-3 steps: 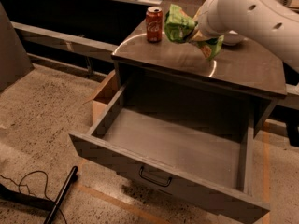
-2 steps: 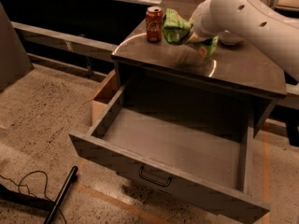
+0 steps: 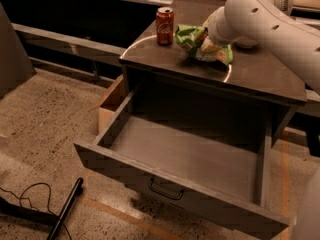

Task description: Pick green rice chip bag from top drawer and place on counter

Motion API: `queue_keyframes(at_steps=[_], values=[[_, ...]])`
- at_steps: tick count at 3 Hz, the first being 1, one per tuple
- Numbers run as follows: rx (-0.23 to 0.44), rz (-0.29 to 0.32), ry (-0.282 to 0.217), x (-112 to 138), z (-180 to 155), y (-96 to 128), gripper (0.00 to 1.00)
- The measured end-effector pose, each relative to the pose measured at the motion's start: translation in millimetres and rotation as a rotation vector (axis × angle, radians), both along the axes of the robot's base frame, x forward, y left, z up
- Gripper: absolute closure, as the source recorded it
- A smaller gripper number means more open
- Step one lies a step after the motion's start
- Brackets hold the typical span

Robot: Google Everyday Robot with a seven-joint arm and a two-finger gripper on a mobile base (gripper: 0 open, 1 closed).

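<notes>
Bag is out of the drawer and sits low over the tabletop, just right of a red soda can.

Claw is buried in the crumpled foil at the end of the white arm. Cannot tell whether it is clamped on the bag or let go.

Risks, as judged:
- The can is close on the left, so a sideways pull-out could tip it.
- Crinkled foil may snag on the claw and lift away with it.
- The tabletop is glossy, so a light bag may slide if nudged. The open drawer lies below the front edge, and a slide that way drops the bag back in.

Surface: grey-brown, shiny, with a bright arc of reflection. The drawer is pulled far out, its inside bare, with a dark handle on the front.

Room: speckled concrete floor, cardboard box beside the cabinet, black cable and rod lower left.
</notes>
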State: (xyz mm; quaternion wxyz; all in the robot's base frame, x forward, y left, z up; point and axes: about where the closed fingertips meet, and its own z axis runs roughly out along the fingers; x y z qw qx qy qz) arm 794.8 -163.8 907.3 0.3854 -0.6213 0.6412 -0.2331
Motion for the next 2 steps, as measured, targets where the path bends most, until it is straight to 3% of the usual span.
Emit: queue_keyframes(at_steps=[1,2], values=[[0.02,-0.024,0.047,-14.5,-0.9,-18.4,0.0],[0.055,-0.065,0.094,-50.7,8.5,-52.7,0.0]])
